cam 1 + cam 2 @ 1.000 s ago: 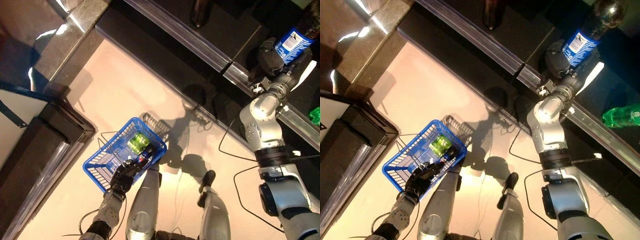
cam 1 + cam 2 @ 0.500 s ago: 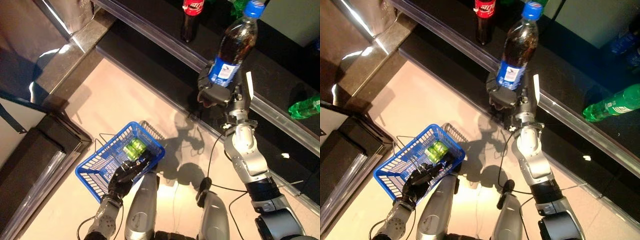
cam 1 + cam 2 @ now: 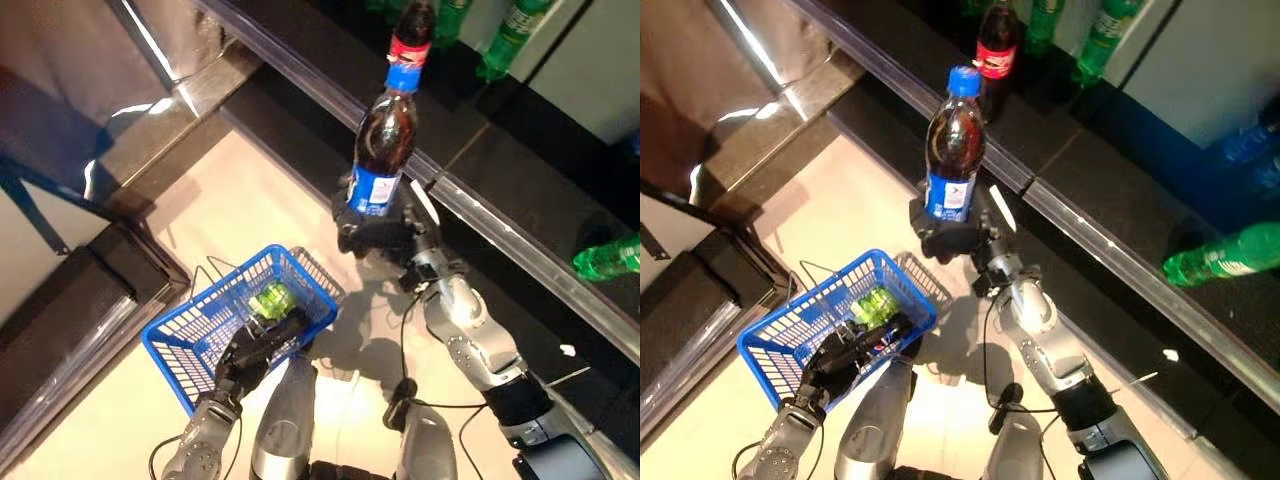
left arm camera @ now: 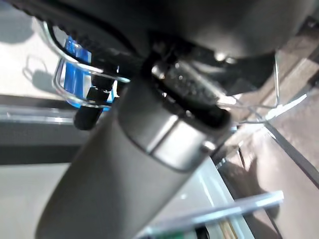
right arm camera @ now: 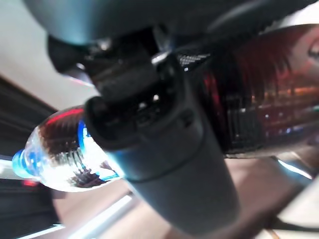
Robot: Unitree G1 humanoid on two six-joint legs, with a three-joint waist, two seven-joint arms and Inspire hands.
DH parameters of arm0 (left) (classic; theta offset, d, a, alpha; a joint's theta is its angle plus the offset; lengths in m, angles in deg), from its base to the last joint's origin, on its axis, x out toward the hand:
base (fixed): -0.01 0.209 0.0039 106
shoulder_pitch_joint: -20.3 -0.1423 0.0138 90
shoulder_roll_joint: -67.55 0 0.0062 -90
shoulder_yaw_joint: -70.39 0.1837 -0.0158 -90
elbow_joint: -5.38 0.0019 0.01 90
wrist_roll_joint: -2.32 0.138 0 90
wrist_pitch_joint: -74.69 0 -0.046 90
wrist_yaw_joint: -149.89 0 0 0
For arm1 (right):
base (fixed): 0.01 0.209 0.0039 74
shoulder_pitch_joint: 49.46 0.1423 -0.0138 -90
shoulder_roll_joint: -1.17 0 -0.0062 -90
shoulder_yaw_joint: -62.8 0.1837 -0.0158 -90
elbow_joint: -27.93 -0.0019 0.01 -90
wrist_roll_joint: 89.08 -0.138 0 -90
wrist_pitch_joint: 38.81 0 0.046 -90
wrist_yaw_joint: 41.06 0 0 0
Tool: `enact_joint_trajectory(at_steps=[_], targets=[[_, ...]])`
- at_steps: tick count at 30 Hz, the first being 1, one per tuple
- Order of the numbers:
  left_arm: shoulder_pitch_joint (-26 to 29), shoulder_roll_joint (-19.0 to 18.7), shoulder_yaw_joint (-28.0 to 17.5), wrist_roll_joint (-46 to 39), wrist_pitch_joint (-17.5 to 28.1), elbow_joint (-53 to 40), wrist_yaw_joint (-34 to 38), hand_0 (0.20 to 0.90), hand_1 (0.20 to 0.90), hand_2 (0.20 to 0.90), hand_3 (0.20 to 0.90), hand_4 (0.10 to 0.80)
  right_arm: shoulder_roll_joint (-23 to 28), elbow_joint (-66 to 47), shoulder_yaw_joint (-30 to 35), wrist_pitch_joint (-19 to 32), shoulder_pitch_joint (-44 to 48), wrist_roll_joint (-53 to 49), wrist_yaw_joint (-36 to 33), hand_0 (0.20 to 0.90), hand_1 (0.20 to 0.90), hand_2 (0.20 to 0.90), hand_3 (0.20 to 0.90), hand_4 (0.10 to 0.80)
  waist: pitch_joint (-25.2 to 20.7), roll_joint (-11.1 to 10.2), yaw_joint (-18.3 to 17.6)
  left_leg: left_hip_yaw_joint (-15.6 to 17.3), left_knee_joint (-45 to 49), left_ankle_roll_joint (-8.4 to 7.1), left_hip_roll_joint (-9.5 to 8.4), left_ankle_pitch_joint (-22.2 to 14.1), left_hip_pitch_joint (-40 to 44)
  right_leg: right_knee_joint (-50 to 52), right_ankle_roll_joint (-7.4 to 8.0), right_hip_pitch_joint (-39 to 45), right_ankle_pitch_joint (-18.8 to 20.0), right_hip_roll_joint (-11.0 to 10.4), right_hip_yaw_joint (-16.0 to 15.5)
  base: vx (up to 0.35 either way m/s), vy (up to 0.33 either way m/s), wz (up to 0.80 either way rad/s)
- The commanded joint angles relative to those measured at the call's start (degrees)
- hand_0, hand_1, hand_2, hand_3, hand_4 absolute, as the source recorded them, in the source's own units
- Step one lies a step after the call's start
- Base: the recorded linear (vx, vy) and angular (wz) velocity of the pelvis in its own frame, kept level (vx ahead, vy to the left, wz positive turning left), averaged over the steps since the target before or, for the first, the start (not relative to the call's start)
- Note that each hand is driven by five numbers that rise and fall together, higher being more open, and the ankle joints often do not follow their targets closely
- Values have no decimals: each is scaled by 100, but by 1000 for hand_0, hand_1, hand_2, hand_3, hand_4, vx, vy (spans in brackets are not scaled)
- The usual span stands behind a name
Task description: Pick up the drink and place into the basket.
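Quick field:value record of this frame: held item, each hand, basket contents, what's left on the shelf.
held item: dark cola bottle, blue cap and label, upright
right hand: right hand curled round the bottle's middle, above the floor beside the shelf edge
left hand: left hand closed on the wire handles of the blue basket
basket contents: green drink
bottle vs basket: not yet over it
shelf: red-label bottle upright; green bottle lying on its side

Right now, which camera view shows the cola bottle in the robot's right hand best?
The right eye view: the cola bottle, visible from cap to label, stands upright in the right hand. The left eye view shows it too, against another bottle. The right wrist view shows only part, very close. The left wrist view shows none.
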Motion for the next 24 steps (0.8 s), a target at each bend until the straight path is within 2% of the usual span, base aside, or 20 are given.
enact_joint_trajectory(at_steps=[1,12,24], targets=[[258,-466,10,-54,648,-2333,-1533,300,300,300,200,100,-271,-988,57,796,607,-359,202,300,300,300,200,100,-626,229,119,-348,-56,200,-97,80,156,262,-654,486,-53,225,-111,6,-29,15],[487,-698,406,-356,192,-3185,-2275,300,300,300,200,100,-591,-423,-400,721,958,-388,-124,300,300,300,200,100,-627,298,428,-718,-249,192,-216,197,249,194,-639,643,-62,228,-390,3,-25,20],[952,-762,597,-929,-441,-3895,-3451,300,300,300,200,100,-802,478,-875,366,1239,75,-186,300,300,300,200,100,-562,385,555,-842,-348,205,-299,290,250,175,-605,612,-12,197,-511,-1,1,7]])
